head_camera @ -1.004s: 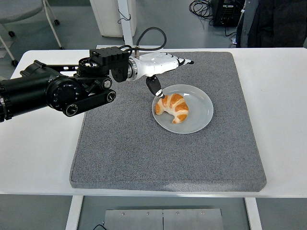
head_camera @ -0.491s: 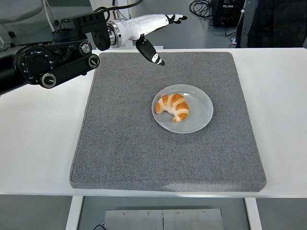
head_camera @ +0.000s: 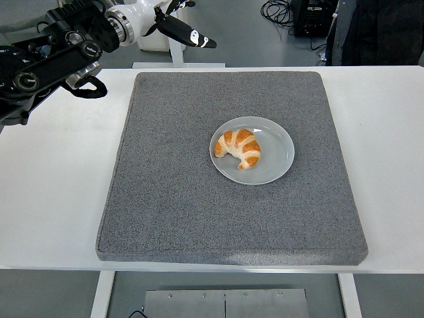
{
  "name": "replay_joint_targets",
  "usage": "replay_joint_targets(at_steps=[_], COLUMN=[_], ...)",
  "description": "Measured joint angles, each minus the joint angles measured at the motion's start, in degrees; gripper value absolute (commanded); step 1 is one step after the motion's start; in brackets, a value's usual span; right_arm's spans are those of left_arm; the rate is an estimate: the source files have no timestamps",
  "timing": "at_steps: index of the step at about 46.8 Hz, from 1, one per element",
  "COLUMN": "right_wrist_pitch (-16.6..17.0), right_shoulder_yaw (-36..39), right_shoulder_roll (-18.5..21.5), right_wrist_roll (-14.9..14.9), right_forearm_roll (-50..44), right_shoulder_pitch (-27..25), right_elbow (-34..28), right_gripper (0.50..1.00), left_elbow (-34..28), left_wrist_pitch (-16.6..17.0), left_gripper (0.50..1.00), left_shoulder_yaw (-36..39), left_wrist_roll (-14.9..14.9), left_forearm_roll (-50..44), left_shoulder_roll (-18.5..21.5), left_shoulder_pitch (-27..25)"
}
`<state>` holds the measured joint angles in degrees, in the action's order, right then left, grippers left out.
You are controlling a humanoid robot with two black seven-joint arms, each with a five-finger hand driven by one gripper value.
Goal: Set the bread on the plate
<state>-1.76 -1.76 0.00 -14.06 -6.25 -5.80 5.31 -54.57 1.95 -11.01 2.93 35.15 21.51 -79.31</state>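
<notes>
Head view: golden-brown, crescent-shaped croissant [head_camera: 239, 148] lies just right of frame centre, on the left half of the round pale-grey plate [head_camera: 278, 154], which sits on the grey felt mat [head_camera: 179, 199] over the white table [head_camera: 59, 192]. Crust glossy, banded light and dark, unbroken. Placement judged complete. Left hand [head_camera: 173, 20], white with black fingers, at upper left, well apart from the plate, fingers extended, holding nothing. Right arm not visible.

Left hand [head_camera: 173, 20] raised, fingers spread, empty.
</notes>
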Motion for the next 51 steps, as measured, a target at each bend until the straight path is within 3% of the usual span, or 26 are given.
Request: replay_joint_targets(at_steps=[5,10,15,26,51], right_wrist_pitch=[0.00,0.02,0.04,0.01,0.04], right_shoulder_yaw=[-0.60,-0.07,0.17,0.14,0.04], right_shoulder_roll=[0.01,-0.02,0.00,0.00,0.00], right_wrist_roll=[-0.17,-0.23,-0.21,-0.16,-0.10], right_forearm_roll=[-0.39,-0.43,-0.44,0.01,0.10], right_shoulder_pitch=[0.75,7.67,9.04,3.89,2.43], right_elbow=[0.07,0.27,0.24,0.12,0.13], right_gripper=[1.000,1.000,1.000,1.000,1.000], left_elbow=[1.24,3.05,4.58,8.72,15.52], left_wrist_pitch=[0.11,0.12,0.14,-0.08,-0.68], left_gripper=[0.984,0.984,0.984,0.984,0.986], left_shoulder_yaw=[-4.78,-8.48,-12.95,-20.03,-26.92], left_wrist_roll=[-0.73,-0.73,-0.75,-0.64,-0.28], left_forearm_roll=[-5.93,-9.51,-12.32,-17.72,-24.39], left_shoulder_roll=[-0.03,-0.68,-1.82,-3.21,-8.52], left_shoulder_pitch=[2.63,4.83,7.55,11.92,15.76])
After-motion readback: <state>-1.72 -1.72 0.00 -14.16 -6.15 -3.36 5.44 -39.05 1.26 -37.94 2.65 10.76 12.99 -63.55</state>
